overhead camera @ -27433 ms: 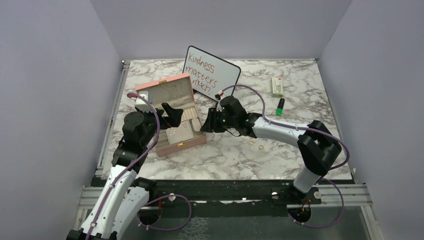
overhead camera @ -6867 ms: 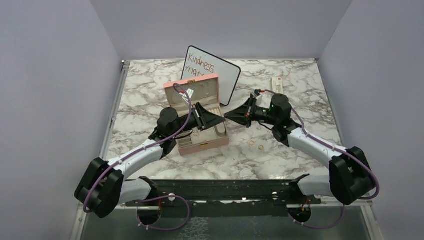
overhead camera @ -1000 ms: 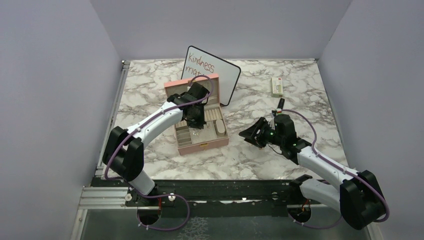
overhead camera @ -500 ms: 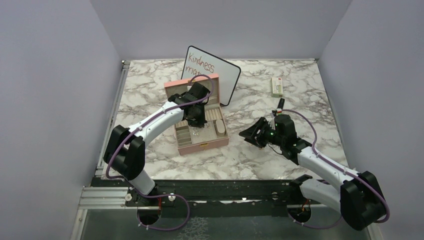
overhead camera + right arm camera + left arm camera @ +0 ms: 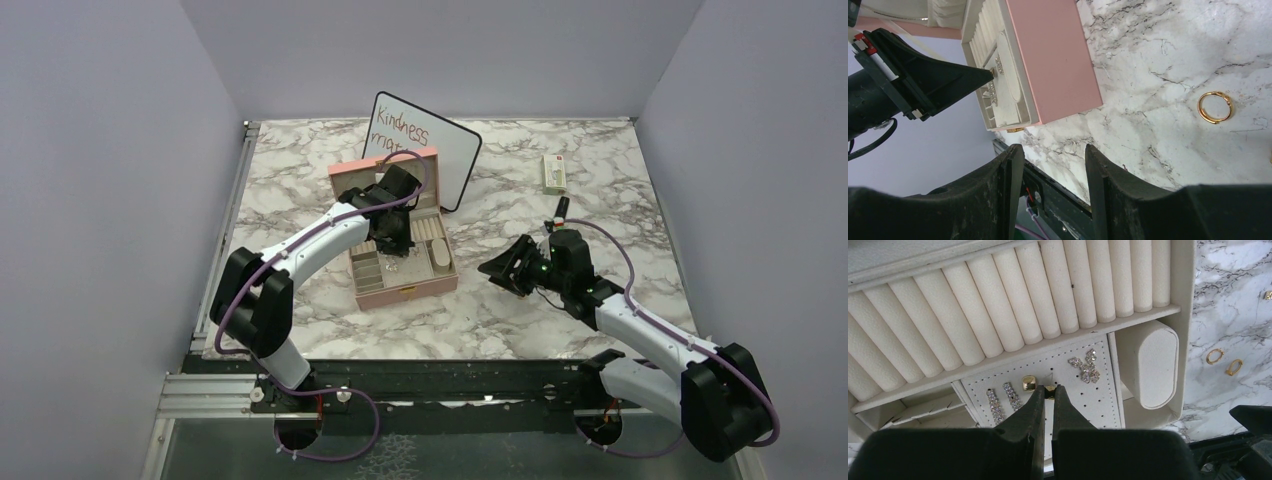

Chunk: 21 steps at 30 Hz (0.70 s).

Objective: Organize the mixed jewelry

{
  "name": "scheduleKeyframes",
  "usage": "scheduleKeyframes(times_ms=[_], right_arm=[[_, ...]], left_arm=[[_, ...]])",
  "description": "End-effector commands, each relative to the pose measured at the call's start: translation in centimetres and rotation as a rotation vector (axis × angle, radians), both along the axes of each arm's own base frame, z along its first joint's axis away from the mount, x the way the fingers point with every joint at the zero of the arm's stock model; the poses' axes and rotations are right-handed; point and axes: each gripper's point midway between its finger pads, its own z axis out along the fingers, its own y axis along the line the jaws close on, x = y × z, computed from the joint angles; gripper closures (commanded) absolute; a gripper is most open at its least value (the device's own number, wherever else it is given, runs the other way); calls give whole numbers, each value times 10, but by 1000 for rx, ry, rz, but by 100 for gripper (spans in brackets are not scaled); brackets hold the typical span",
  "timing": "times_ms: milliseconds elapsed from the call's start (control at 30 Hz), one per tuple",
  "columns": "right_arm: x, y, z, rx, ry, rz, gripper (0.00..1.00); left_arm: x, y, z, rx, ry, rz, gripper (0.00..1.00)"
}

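Left fingers point(image 5: 1034, 405) tight on gold stud point(image 5: 1049, 388)

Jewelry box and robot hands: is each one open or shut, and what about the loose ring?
Jewelry box: open, lid up.
Left gripper: shut on a gold bit inside the box.
Right gripper: open, empty.
Ring: lying loose on the table.
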Motion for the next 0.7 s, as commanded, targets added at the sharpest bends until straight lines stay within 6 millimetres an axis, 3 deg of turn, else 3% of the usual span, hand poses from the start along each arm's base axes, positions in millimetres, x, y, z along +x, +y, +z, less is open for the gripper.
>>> scheduleKeyframes(times_ms=[0,500,667], right_arm=[[1,-4,-1,-7,-13,-13,47],[1,-4,-1,-10,-15,-12,47],[1,-4,-1,-10,-15,-12,48]], left_arm=[[10,-2,1,12,-30,21,96],[16,-1,2,21,-48,39,96],[15,-4,2,7,-37,32,87]])
